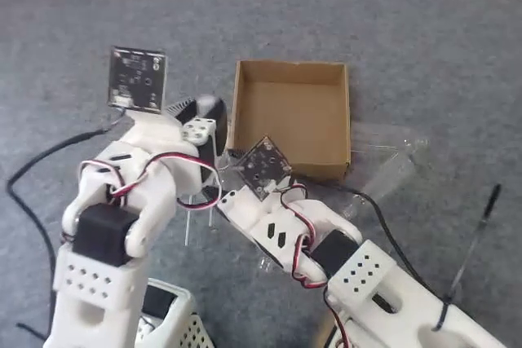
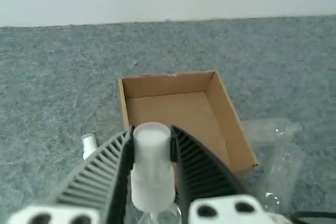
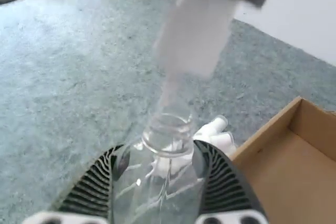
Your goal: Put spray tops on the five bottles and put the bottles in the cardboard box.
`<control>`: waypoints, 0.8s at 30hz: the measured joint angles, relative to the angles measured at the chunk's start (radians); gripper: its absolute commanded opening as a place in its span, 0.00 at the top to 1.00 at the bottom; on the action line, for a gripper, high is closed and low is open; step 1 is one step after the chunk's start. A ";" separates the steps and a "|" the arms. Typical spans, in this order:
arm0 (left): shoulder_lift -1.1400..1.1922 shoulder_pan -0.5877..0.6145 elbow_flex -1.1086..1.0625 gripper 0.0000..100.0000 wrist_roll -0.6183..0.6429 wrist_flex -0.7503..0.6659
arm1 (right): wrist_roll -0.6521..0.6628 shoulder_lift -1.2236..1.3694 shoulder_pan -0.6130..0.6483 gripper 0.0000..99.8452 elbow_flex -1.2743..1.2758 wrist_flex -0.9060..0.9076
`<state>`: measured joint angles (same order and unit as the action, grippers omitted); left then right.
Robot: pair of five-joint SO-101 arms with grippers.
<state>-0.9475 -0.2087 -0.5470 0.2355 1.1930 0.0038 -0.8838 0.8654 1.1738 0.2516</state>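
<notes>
1. Grip check: left gripper (image 2: 152,136) clamps a spray top (image 2: 152,177); right gripper (image 3: 160,153) is closed around an open bottle (image 3: 157,195), both just beside the cardboard box (image 1: 289,116).
2. Best keep the spray top centred over the bottle, lowering straight.

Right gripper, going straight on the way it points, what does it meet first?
Probably the spray top held by the left gripper, just past the mouth of the bottle in the right gripper.
</notes>
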 measured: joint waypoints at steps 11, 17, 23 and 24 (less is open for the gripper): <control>0.000 -0.008 -0.054 0.88 -0.005 -0.012 | -0.009 0.000 -0.008 0.99 0.058 -0.106; 0.000 -0.003 -0.041 0.87 -0.026 -0.012 | -0.011 0.000 -0.023 0.99 0.060 -0.107; 0.000 0.094 0.072 0.87 -0.077 -0.012 | -0.011 -0.006 -0.026 0.99 0.087 -0.118; 0.000 0.107 0.081 0.87 -0.080 -0.012 | -0.011 -0.006 -0.026 0.99 0.087 -0.118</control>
<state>-0.9475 -0.1013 -0.4657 0.1557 1.1807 -0.0069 -0.8899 0.8393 1.2612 0.1335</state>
